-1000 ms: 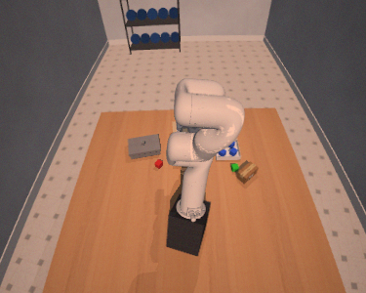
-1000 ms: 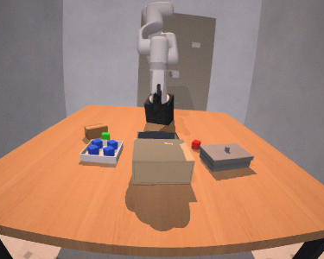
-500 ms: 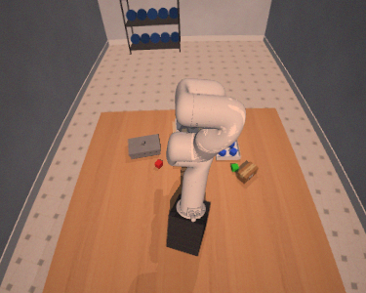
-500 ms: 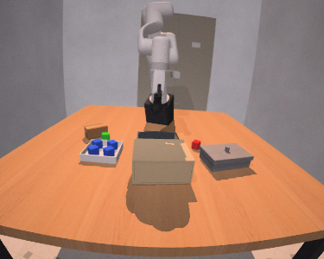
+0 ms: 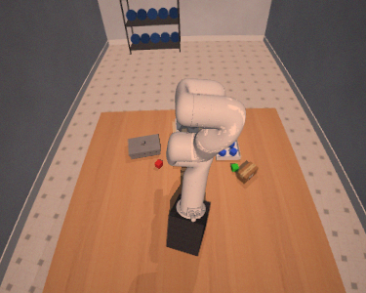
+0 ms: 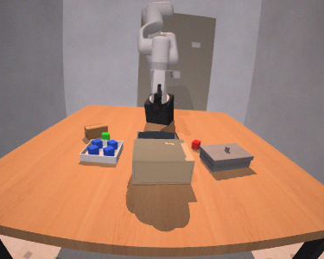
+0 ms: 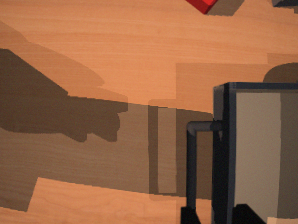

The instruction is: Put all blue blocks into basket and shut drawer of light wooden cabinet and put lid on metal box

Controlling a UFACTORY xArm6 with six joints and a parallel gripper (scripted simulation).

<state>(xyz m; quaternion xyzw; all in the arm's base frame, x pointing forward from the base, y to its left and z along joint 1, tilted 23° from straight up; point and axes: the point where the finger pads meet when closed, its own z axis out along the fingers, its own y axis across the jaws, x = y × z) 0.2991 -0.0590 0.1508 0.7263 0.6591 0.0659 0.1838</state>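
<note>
Dark-fronted drawer [image 6: 158, 135] [image 7: 224, 150], extended from light wooden cabinet [image 6: 162, 171]: to be pushed squarely home at its centre. Fingers [image 6: 157, 106]: partly open, nothing gripped.

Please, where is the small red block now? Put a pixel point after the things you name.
In the exterior view, the small red block [image 5: 158, 164] [image 6: 196, 144] [image 7: 204, 5] lies on the wooden table, right of the light wooden cabinet [image 6: 162, 170], beside the lidded grey metal box [image 5: 144, 147] [image 6: 225, 158].

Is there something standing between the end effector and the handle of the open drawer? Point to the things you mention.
Nothing visible stands between the end effector [image 6: 157, 104] [image 7: 217, 215] and the drawer handle [image 7: 191, 165]. The red block [image 5: 158, 164] [image 6: 196, 144] [image 7: 204, 5] lies off to one side.
</note>
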